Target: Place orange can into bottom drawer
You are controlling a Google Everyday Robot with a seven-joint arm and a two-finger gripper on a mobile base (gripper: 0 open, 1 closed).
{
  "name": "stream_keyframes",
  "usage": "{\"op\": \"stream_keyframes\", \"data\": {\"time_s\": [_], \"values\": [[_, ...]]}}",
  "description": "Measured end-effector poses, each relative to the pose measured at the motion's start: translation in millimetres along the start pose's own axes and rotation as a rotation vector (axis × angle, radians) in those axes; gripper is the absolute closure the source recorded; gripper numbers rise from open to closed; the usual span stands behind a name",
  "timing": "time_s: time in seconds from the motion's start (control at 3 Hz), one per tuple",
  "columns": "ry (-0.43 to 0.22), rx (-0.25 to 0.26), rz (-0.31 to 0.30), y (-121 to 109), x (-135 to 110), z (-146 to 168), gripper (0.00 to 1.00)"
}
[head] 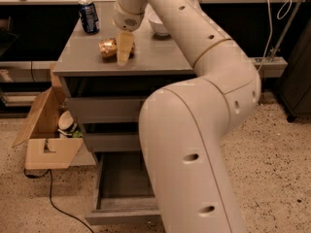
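Note:
The orange can (107, 47) lies on its side on the grey cabinet top (160, 57), left of centre, shiny and crinkled. My gripper (123, 50) hangs down from the arm right at the can's right side, its yellowish fingers (124, 46) covering part of it. I cannot tell whether it touches or holds the can. The bottom drawer (121, 178) is pulled open below; its grey interior shows nothing inside, and my arm hides its right part.
A dark blue can (89, 16) stands upright at the cabinet's back left. A white bowl (159, 24) sits at the back, partly behind my arm. An open cardboard box (46, 140) stands on the floor left of the cabinet, with a black cable (53, 208) beside it.

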State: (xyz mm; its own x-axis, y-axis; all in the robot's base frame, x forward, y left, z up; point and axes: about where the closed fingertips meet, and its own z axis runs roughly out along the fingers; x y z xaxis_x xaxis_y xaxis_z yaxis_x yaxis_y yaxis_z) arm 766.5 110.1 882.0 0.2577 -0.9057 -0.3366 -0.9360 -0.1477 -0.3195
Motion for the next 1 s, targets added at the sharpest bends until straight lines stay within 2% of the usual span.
{"op": "stream_keyframes", "data": {"time_s": [0.67,1.0], "values": [[0.083,-0.079,-0.019,0,-3,42,0.03],[0.112,-0.096,-0.032,-1,-5,54,0.25]]}}
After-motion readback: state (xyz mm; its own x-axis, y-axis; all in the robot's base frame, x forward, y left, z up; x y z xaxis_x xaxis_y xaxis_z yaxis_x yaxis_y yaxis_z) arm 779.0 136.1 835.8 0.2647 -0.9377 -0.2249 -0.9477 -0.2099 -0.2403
